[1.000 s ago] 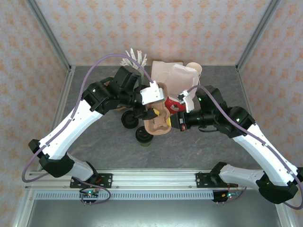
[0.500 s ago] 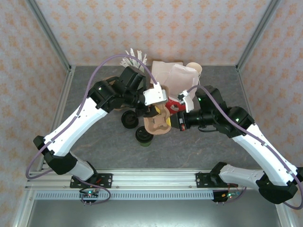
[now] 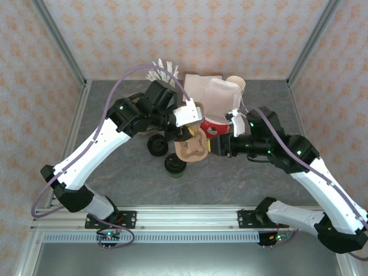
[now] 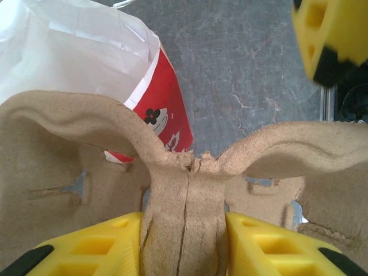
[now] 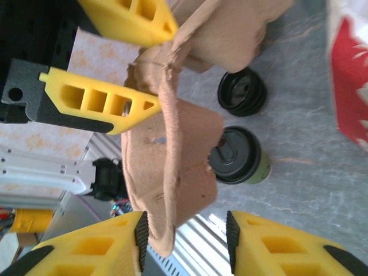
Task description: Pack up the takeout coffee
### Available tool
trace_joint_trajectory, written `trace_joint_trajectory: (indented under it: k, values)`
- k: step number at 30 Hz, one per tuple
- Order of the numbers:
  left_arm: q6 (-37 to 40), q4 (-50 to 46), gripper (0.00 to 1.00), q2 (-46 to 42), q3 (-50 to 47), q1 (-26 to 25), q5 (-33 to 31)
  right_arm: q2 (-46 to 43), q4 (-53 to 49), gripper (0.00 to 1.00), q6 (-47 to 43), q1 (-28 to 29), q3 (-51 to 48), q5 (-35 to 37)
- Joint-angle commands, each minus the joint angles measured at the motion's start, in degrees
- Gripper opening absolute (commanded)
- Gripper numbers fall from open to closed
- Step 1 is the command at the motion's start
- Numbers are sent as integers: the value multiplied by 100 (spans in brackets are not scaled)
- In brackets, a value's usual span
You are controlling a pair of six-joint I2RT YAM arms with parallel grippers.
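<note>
One lidded coffee cup (image 3: 174, 165) stands on the table (image 3: 115, 169), just beside one pile of loose black lids (image 3: 155, 145). The left gripper (image 4: 184, 244) is clamped on the middle rib of a pulp cup carrier (image 3: 192, 150). The right gripper (image 5: 184, 241) has its fingers apart at the carrier's edge. One red-and-white paper bag (image 3: 214, 112) stands behind.

This is a robot test cell in a lab. Silver aluminium frame posts (image 3: 57, 40) hold flat wall panels printed with a peach floral pattern (image 3: 190, 34), boxing in a grey stone-look tabletop (image 3: 253, 184). Along the near edge, an aluminium rail (image 3: 190, 215) carries two white-and-black robot arms (image 3: 86, 152) trailing purple cables (image 3: 138, 68).
</note>
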Motion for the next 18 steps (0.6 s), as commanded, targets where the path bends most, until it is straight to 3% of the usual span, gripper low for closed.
trace_joint_trajectory:
  k: [1,7,9,18]
  values:
    - [-333,261,40,-101,281,151,-58,-205,-270,44,181,-87,251,1278]
    - [-815,396,40,-64,495,464,415,-159,-635,50,604,-219,472,3647]
    - [-930,381,40,-8,600,501,428,-19,-616,51,703,-364,427,3936]
    - [-1338,387,40,271,978,539,755,932,162,50,813,-1834,135,2583]
